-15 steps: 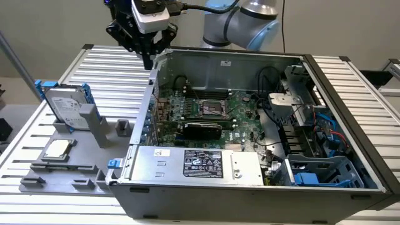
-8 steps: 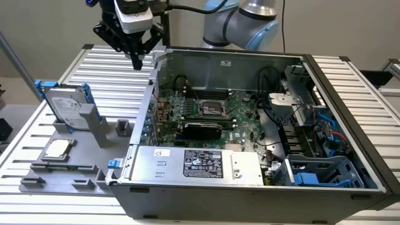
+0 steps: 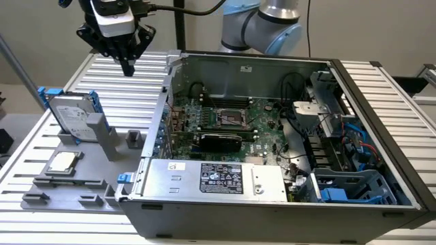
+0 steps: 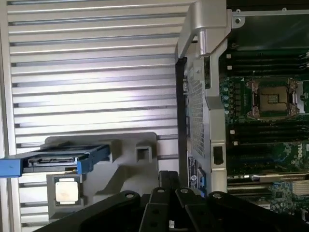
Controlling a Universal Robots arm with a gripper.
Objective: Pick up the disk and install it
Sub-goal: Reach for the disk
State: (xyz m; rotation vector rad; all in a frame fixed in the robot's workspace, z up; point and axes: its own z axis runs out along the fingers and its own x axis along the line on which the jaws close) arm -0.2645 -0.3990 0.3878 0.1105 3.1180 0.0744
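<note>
Closest up, the open computer case (image 3: 286, 222) is seen sitting on the slatted bench (image 3: 129, 97), with its power supply (image 3: 211, 178) toward the front edge. So, the disk (image 3: 71, 115): it's parked upright on its edge in a slot of the grey fixture (image 3: 89, 191), near the bench edge on the exterior view's left. Silver-grey metal body, white printed label facing out, bright blue carrier bracket wrapped round the sides. A small square silver chip (image 3: 63, 162) is laid flat in the fixture, just toward the front edge from it. The gripper (image 3: 128, 69) is held above the bench toward its far edge, well apart from the disk, jaws closed together with nothing gripped.
</note>
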